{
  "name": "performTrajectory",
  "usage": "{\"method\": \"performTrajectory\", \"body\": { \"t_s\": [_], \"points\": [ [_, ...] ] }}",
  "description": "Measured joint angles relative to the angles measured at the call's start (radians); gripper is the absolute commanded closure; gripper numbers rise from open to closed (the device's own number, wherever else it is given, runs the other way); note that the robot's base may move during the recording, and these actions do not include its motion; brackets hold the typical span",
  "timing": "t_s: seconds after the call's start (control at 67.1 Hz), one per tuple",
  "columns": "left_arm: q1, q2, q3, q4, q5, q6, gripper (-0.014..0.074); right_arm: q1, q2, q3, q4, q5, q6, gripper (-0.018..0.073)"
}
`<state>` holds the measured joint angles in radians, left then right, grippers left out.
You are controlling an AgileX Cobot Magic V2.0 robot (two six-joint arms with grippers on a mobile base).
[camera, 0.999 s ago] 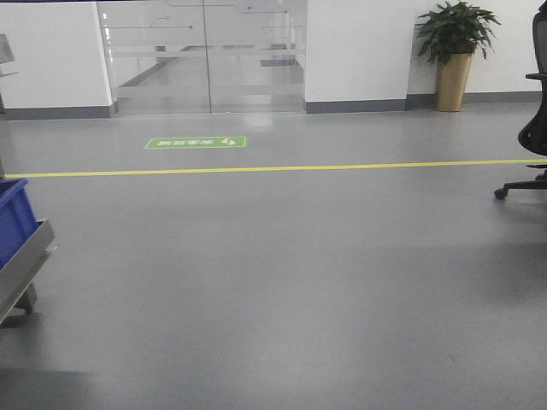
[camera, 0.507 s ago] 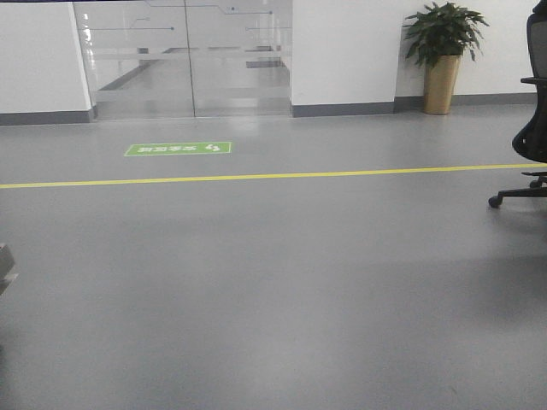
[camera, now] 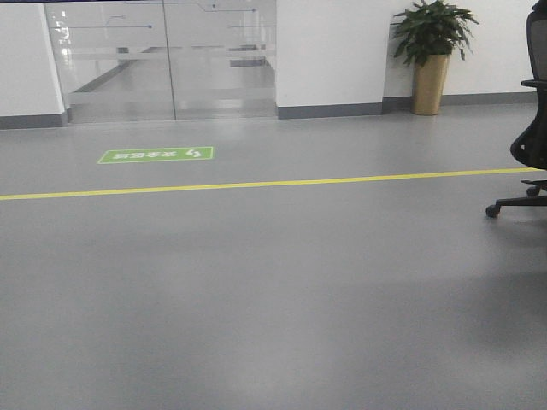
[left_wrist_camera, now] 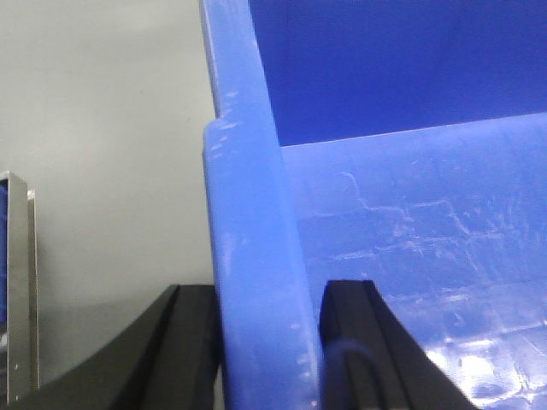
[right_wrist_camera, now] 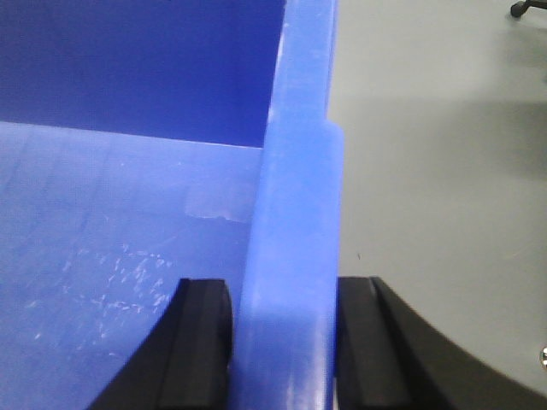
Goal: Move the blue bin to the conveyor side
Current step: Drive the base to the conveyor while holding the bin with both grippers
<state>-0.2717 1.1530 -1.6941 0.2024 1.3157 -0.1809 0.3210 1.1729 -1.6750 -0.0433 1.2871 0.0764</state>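
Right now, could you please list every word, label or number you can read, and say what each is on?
White characters on the green floor sign: too blurred to read.
The blue bin: no lettering on the parts shown in either wrist view.

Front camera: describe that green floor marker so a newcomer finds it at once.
Start at the glass doors in the far white wall. Between them and the yellow line across the grey floor lies the green marker. It is the floor's only green rectangle, flat with white print, unlike the long thin stripe.
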Motion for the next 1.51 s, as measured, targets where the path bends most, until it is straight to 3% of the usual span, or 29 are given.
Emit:
{"method": "performTrajectory", "body": {
  "t_s": [1.505],
  "points": [
    [0.000,0.000,0.000,0.008,0.000,0.000,0.0614,0.000,0.000,0.000,0.004,-0.014,0.000,0.0636]
  ]
}}
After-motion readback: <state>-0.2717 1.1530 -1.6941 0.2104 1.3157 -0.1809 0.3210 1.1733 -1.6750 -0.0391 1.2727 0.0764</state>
